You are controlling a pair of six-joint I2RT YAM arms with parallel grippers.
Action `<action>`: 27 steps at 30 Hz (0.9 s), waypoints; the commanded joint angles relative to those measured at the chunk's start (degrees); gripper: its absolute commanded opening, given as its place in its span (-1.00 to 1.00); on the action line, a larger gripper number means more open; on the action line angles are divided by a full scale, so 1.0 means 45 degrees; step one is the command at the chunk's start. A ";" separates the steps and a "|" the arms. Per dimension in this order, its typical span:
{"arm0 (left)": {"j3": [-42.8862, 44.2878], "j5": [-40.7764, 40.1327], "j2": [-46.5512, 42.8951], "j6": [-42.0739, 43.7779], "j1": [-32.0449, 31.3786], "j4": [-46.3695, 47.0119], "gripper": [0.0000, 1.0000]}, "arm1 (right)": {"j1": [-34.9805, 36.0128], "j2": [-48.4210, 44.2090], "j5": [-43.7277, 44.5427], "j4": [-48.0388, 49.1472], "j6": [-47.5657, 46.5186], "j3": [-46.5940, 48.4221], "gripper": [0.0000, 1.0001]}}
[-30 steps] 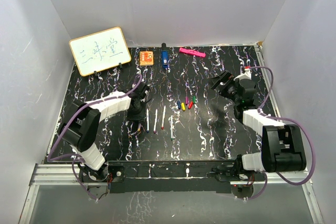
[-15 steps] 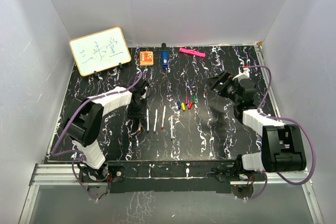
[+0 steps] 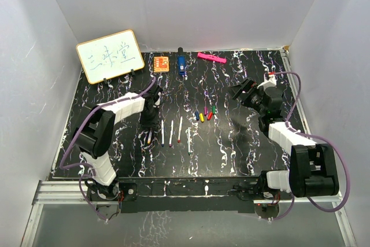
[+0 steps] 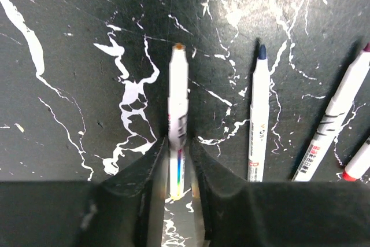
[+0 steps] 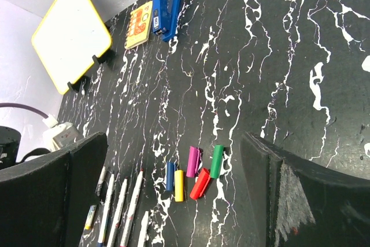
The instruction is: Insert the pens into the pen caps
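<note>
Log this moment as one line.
left tool: shut on leftmost pen | right tool: open, empty | caps: lying loose | stage: picking pen

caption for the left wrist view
Left gripper closed on an orange-tipped pen, blue-tipped pen lying alongside on black marbled table

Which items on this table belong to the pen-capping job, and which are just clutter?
For the job:
- the gripped pen in the left end effector
- the loose pens lying beside it
- the coloured caps

Lying about:
- whiteboard
- orange square
- blue block
- pink bar
</note>
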 commanded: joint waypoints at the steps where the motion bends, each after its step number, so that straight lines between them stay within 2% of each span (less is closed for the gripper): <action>1: -0.0306 0.0224 0.1147 -0.0018 0.0102 0.1073 -0.70 | -0.0035 -0.0465 0.0137 -0.0041 -0.0442 0.0600 0.96; 2: -0.0353 0.0326 0.1199 -0.0045 0.0102 0.1140 -0.91 | -0.0032 -0.0493 0.0109 -0.0042 -0.0434 0.0592 0.96; 3: -0.0485 0.0363 0.1229 -0.0099 0.0117 0.1233 -1.00 | -0.0032 -0.0515 0.0078 -0.0083 -0.0475 0.0586 0.96; 8: -0.0968 0.0411 0.1344 -0.0029 0.0107 0.1412 -1.00 | 0.0027 -0.0403 0.0022 -0.1194 -0.1159 0.1023 0.96; 12: -0.1397 0.0595 0.1009 0.0236 0.0102 0.1777 -1.00 | 0.0628 -0.0414 0.0742 -0.2484 -0.2264 0.1497 0.96; 20: -0.1552 0.0403 -0.1824 0.0636 0.0103 0.1871 -1.00 | 0.3504 0.0294 0.3591 -0.4506 -0.4133 0.2797 0.96; 27: -0.1583 0.0306 -0.4496 0.0620 0.0103 0.1317 -1.00 | 0.5271 0.1150 0.4858 -0.5307 -0.4707 0.3302 0.90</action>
